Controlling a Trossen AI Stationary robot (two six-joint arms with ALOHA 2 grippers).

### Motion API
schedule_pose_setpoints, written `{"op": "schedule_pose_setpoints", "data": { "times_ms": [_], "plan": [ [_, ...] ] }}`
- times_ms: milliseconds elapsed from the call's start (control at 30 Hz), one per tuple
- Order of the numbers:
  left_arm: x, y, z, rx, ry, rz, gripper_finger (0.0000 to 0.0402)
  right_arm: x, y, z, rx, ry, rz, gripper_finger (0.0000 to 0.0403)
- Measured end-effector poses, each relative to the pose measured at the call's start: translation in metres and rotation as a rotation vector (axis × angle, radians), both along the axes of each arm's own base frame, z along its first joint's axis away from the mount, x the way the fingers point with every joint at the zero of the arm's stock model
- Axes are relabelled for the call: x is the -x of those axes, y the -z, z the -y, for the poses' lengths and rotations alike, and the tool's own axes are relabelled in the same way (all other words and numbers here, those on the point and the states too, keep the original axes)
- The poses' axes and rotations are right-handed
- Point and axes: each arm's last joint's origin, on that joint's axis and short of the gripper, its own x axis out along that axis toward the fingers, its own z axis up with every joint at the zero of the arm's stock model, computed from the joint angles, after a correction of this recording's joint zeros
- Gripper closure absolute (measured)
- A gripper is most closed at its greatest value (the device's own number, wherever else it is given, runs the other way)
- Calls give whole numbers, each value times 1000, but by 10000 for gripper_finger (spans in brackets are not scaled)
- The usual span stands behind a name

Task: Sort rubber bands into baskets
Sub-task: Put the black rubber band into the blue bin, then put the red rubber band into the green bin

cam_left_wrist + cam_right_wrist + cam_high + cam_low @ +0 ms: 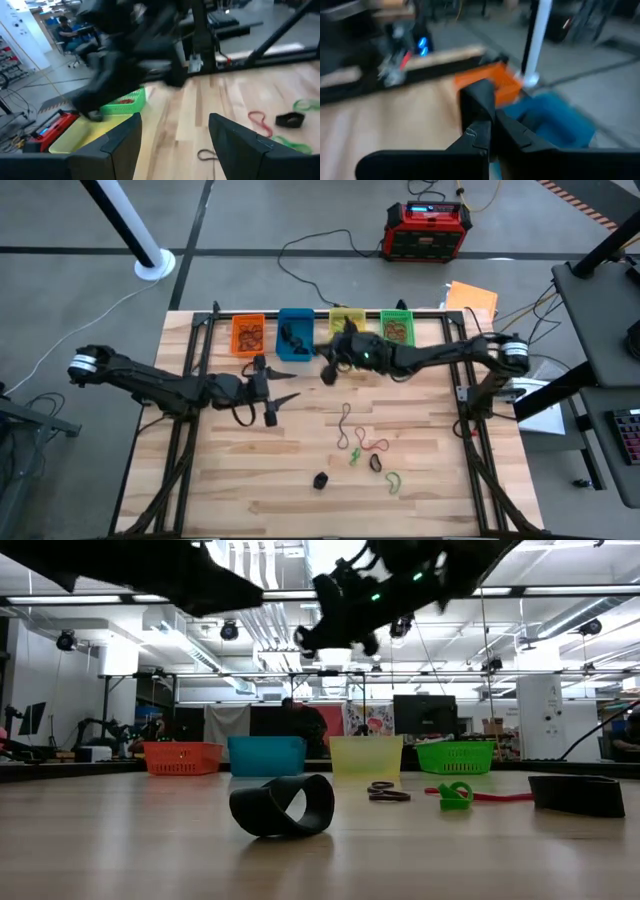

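Where the camera looks straight down, we see four baskets in a row along the surface's (250, 480) 12 o'clock edge: the orange basket (247, 334), the blue basket (294, 334), the yellow basket (346, 320) and the green basket (397, 327). Loose rubber bands (365, 450) lie scattered toward 5 o'clock of the surface's middle, with a dark clump (320, 479) at 6 o'clock. Our right gripper (328, 366) hangs just at 4 o'clock of the blue basket; the left gripper (277, 404) waits toward 9 o'clock, fingers spread, holding nothing.

From table height, the four baskets stand side by side at the far edge. A black band (282, 805) stands curled in front, a green band (455, 794) and a dark brown one (385, 793) behind it. Both arms hang overhead.

Through the left wrist camera, its two fingers (120, 145) stand wide apart with bare wood between them; the other arm is a blur over the yellow and green baskets.

Through the right wrist camera, the fingers (480, 120) are pressed together over the orange and blue baskets. A dark piece stands up at their tips; we cannot tell whether a band is pinched there.
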Motion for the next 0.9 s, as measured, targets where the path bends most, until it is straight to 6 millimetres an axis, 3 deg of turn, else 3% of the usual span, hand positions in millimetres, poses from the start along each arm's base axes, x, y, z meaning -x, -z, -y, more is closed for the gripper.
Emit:
{"op": "schedule_pose_setpoints", "data": {
  "times_ms": [200,400,667,900],
  "plan": [
    [22,-21,-3,102,-7,83,187,-33,23,54,82,97,67,394],
    [41,-30,-6,199,-19,102,187,-65,50,93,7,174,54,394],
    [43,-28,-6,288,-33,98,187,-94,54,112,-64,182,-163,365],
    [38,-22,-5,355,-47,79,187,-100,35,114,-79,181,-223,309]
  ]
}}
